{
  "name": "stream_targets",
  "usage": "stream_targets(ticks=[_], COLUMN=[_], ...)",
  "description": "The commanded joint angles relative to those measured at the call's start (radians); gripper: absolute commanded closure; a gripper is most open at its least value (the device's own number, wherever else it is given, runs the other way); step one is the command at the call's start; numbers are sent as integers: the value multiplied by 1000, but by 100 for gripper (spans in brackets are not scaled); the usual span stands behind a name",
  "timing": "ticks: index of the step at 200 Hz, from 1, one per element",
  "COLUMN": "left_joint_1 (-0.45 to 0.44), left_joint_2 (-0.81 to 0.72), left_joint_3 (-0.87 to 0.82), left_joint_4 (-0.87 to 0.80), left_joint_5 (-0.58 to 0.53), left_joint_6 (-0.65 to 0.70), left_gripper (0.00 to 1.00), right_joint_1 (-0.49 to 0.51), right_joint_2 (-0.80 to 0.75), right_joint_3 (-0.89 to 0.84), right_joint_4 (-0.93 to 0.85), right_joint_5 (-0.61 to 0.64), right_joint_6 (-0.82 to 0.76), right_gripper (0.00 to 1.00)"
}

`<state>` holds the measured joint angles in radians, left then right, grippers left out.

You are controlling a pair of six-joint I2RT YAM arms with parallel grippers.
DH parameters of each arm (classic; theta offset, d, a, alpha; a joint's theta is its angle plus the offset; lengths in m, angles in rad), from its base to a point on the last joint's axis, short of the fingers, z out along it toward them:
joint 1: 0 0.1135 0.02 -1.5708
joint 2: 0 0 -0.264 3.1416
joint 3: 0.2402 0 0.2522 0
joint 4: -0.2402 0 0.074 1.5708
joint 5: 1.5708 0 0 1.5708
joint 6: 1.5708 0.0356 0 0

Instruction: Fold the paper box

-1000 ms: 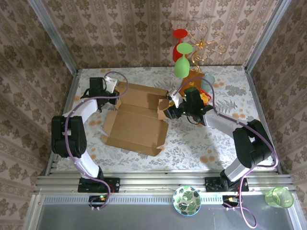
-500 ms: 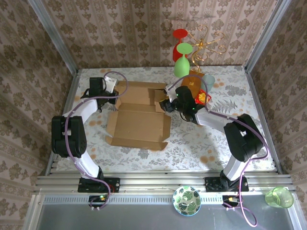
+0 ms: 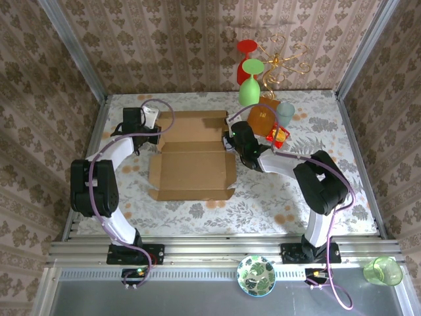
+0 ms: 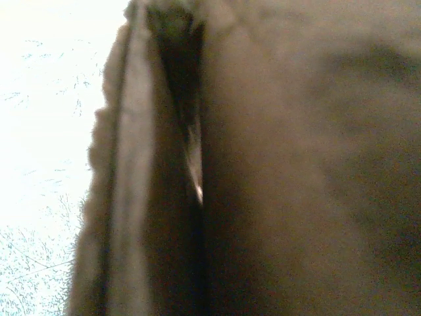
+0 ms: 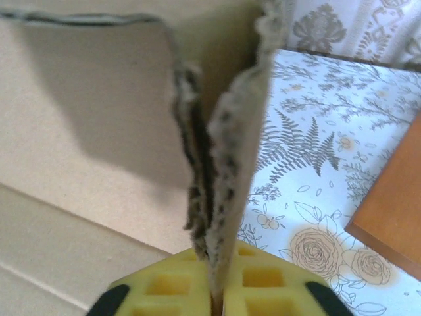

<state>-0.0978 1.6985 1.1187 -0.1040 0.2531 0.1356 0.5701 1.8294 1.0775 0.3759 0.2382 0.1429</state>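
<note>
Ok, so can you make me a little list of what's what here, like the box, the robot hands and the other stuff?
paper box: brown cardboard, lying open and mostly flat on the flowery table
right gripper: shut on the box's right flap, cardboard edge pinched between yellow pads
left gripper: at the box's far left corner; grip unclear, its camera is blurred
right of the box: orange packet, grey cup

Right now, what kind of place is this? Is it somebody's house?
Most likely a robot practice booth, not a house: wallpapered panels in a metal frame enclose a flowery table with two robot arms bolted to a rail.
</note>
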Motion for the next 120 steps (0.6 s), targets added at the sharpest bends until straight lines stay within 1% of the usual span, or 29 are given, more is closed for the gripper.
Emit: stream_targets(ticks=[1,18,57,78,90,110,120], left_joint_1=[-22,-28,-53,-61,-69,-79,-82], left_joint_2=[-40,-45,-53,-58,-60,-59,-60], left_joint_3=[-7,-7,-17,-15,-13,-14,-17], left_joint_4=[-31,-39,-44,-50,-56,-74,-75], left_joint_5=[18,-1,-43,-75,-112,-190,-208], left_joint_6=[-20,-40,-51,-80,-106,-172,-202], left_gripper=[100,100,100,100,100,100,100], right_joint_1=[36,49,63,76,84,112,119], right_joint_2=[25,37,57,66,71,86,92], right_joint_3=[48,49,62,77,78,106,115], right_joint_4=[84,90,98,76,80,46,39], right_joint_5=[92,148,204,295,327,449,484], right_joint_6=[18,25,25,31,39,36,44], right_gripper=[100,100,100,100,100,100,100])
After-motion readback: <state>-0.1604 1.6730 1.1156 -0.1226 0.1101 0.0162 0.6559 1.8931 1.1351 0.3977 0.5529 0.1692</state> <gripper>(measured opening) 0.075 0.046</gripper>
